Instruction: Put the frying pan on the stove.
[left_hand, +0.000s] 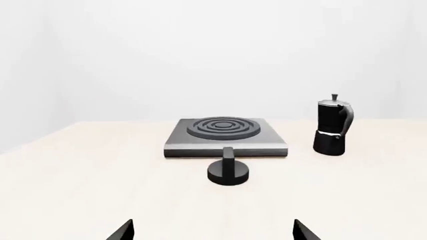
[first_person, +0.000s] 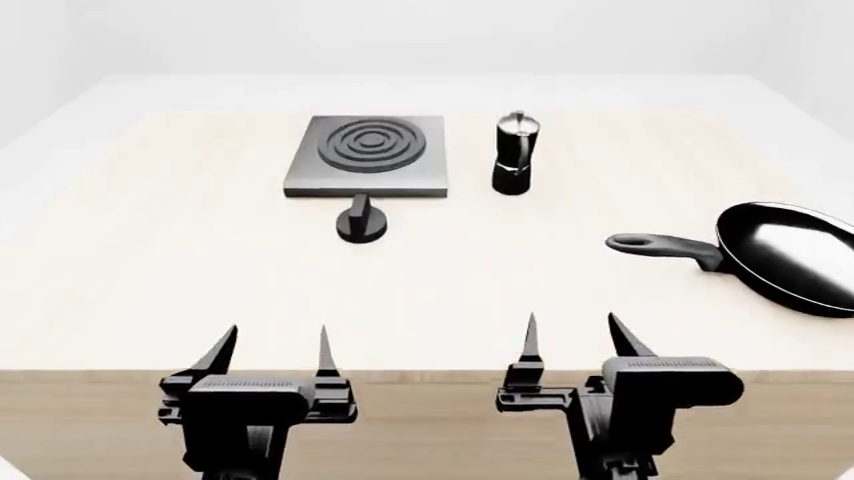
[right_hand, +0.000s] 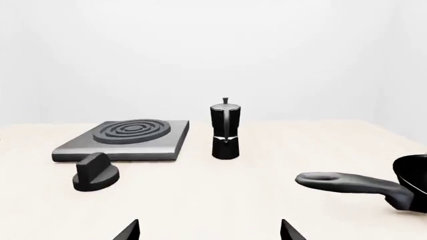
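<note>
Both of my grippers sit nearest, at the near edge of the tabletop (first_person: 160, 290): left gripper (first_person: 272, 352) and right gripper (first_person: 575, 340), fingers spread wide on each, holding nothing. My frying pan (first_person: 787, 252) lies well off to the right, partly cut by the head view's edge; its long axis runs across the tabletop, handle pointing left toward the middle, loop end nearest my right gripper. My stove (first_person: 367, 155) waits at the far centre-left, with a small black knob (first_person: 360, 222) just in front and a moka pot (first_person: 514, 153) just to its right. I judge the risks to be clipping the moka pot while carrying the pan across, or the pan twisting if I grab the handle near its tip
</note>
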